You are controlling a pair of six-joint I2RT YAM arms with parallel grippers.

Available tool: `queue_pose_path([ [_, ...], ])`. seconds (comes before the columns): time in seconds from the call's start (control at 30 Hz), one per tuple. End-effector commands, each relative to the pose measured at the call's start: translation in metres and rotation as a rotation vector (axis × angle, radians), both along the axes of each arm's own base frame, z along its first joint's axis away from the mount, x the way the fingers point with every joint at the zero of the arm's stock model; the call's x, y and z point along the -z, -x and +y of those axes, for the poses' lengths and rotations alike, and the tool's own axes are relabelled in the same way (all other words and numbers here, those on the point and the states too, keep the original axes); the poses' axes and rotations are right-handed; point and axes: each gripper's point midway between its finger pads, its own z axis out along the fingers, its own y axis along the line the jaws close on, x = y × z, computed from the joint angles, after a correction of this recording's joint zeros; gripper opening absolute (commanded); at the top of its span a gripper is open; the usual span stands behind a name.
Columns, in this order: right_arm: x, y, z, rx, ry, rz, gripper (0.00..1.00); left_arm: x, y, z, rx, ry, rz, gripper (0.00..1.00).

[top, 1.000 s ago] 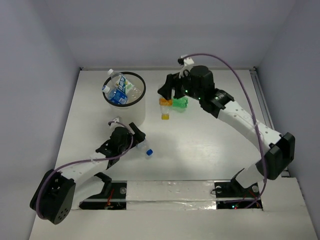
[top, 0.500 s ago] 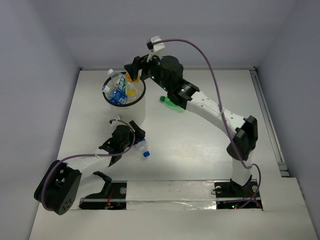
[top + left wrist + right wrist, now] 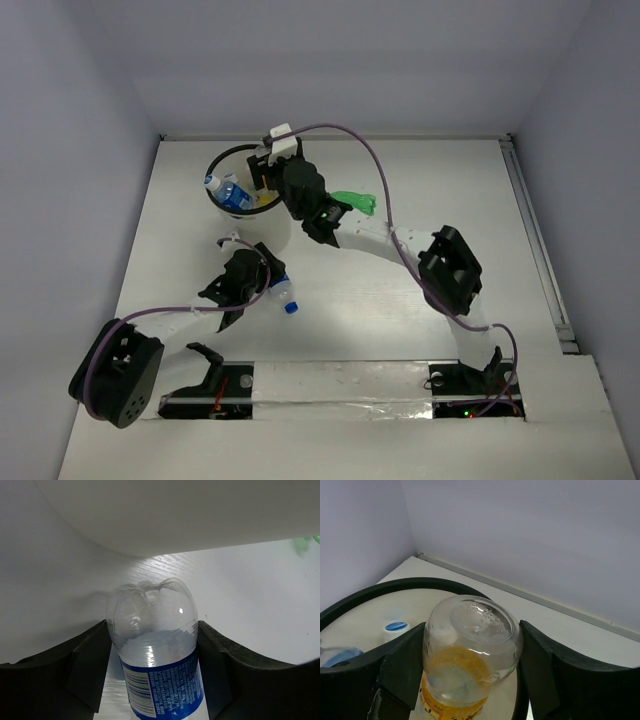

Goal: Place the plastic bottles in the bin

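The right gripper (image 3: 471, 630), pinching an orange-labelled bottle (image 3: 454, 682) base-up between both fingers, hangs over the black-rimmed bin (image 3: 228, 150) near the worktop's (image 3: 400, 300) far-left corner. It is placed so that a release should drop the bottle among the bottles already inside (image 3: 232, 192) (at least one blue-labelled). Just on the near side of the bin, the left gripper (image 3: 152, 625) straddles a blue-labelled bottle (image 3: 160, 680) lying on its side, with fingers pressed to both flanks, apparently gripped for lifting next. A green bottle (image 3: 352, 201) lies alone toward the middle of the far edge, untouched and yet to be collected.
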Motion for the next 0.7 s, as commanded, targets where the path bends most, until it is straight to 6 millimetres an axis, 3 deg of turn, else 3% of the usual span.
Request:
queue_pose_path([
  [0.0, -0.066, 0.012, -0.015, 0.044, -0.13, -0.136, 0.41, -0.01, -0.006, 0.001, -0.012, -0.005, -0.039, 0.53],
  [0.03, -0.078, 0.017, -0.017, 0.03, -0.148, -0.146, 0.43, -0.01, -0.006, 0.001, -0.013, -0.005, -0.037, 0.53],
  [0.13, -0.081, 0.026, -0.016, -0.025, -0.147, -0.145, 0.57, -0.01, -0.006, 0.001, -0.015, -0.004, -0.038, 0.49],
  [0.17, -0.079, 0.032, -0.013, -0.039, -0.146, -0.137, 0.69, -0.011, -0.006, 0.001, -0.016, -0.003, -0.041, 0.47],
  [0.27, -0.074, 0.037, -0.013, -0.064, -0.149, -0.104, 0.87, -0.011, -0.004, 0.001, -0.017, 0.007, -0.042, 0.45],
  [0.47, -0.095, 0.055, -0.008, -0.172, -0.131, -0.096, 0.95, -0.023, -0.002, -0.002, -0.007, 0.03, -0.068, 0.38],
  [0.57, -0.091, 0.057, -0.005, -0.187, -0.113, -0.076, 0.95, -0.032, -0.001, 0.003, -0.026, 0.027, -0.089, 0.38],
  [0.63, -0.091, 0.059, -0.011, -0.178, -0.126, -0.066, 0.91, -0.036, 0.001, 0.004, -0.027, 0.019, -0.088, 0.38],
  [0.67, -0.092, 0.06, -0.015, -0.17, -0.129, -0.064, 0.81, -0.046, 0.003, 0.001, -0.016, 0.033, -0.114, 0.38],
])
